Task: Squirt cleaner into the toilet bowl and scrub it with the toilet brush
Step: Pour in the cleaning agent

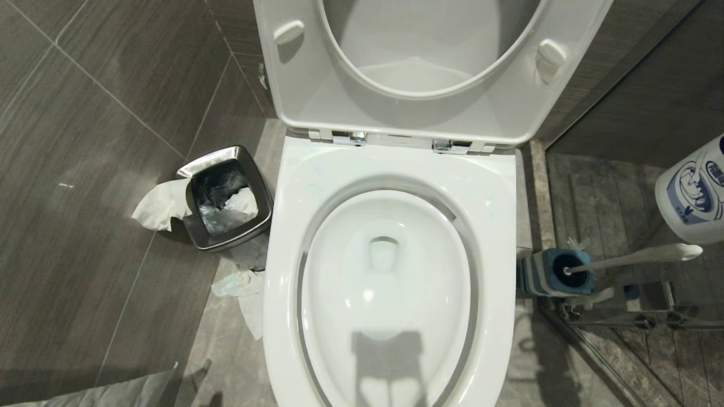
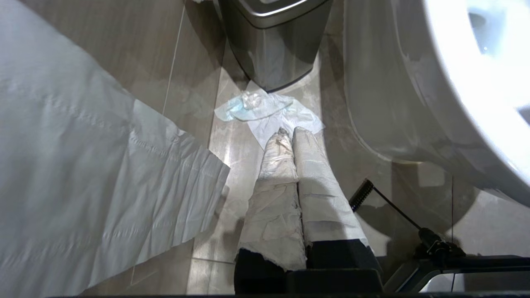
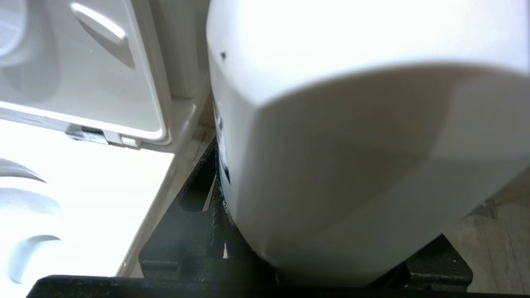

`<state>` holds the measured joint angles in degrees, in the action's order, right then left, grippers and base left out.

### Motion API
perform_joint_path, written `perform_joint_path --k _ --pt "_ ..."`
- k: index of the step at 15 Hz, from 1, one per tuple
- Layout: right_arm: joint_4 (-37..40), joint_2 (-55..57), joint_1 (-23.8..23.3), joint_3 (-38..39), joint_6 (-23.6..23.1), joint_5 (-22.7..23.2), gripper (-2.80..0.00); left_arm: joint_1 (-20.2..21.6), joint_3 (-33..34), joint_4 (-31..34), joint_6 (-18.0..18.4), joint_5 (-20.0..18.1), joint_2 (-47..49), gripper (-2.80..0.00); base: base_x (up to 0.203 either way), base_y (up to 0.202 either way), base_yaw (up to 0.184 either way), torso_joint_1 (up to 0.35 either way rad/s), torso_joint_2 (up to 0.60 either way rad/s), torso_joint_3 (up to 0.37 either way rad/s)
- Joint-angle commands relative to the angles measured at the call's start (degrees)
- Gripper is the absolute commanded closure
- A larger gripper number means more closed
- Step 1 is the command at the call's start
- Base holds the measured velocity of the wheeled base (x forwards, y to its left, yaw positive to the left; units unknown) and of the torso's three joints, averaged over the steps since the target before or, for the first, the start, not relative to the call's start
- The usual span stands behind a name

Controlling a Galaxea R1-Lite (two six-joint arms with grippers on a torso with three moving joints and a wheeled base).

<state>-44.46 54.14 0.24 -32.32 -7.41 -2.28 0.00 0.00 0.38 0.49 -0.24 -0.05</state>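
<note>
Holding a big white plastic cleaner bottle with a blue-printed label (image 1: 693, 192) off to my right of the large glossy white ceramic toilet bowl (image 1: 390, 169), I have the right gripper (image 3: 331, 273) with its fingers clamped around the bottle's lower body, though the head view shows only the bottle at the frame's edge. The seat and lid stand raised, so the basin is open. My main worry is the grip: the bottle is wide and smooth, and if it slides while I tip it, the cleaner lands on the rim or the floor rather than in the basin. I cannot see the nozzle, so I cannot tell where it points. Swinging inward, the bottle could clip the long slim white plastic toilet brush (image 1: 639, 257), which leans in its blue-and-grey striped holder (image 1: 546, 274) just below the bottle, and knock it over. The left gripper (image 2: 290, 136) hangs low beside the small steel bin (image 2: 273, 45), its tape-wrapped fingers pressed together over crumpled tissue on the floor (image 2: 269, 111); any base shift could drag it through that litter.
</note>
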Motion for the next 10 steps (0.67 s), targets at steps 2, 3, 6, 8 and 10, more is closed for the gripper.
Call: perform_joint_path --k 2,3,6,8,10 --pt "-0.19 0.71 0.02 -0.03 -0.06 0.07 0.00 0.00 0.09 0.06 -0.05 -0.02 0.05 0.00 0.000 0.000 0.000 0.000 0.00 0.200" --pt "-0.19 0.79 0.02 -0.02 -0.06 0.08 0.00 0.00 0.09 -0.03 0.04 -0.02 0.05 0.00 0.000 0.000 0.000 -0.001 0.00 0.200" --pt "-0.19 1.57 0.11 -0.31 -0.06 0.20 0.00 0.00 0.09 0.01 0.04 -0.02 0.05 0.00 0.000 0.000 0.000 0.002 0.00 0.207" --pt "-0.19 2.42 0.11 -1.19 -0.06 0.39 0.00 0.00 0.11 0.06 0.04 -0.02 0.05 0.00 0.000 0.000 0.000 0.002 0.00 0.200" --pt "0.02 3.26 0.11 -2.36 -0.06 0.43 0.00 0.00 0.09 0.05 0.04 -0.02 0.05 0.00 0.000 0.000 0.000 0.007 0.00 0.206"
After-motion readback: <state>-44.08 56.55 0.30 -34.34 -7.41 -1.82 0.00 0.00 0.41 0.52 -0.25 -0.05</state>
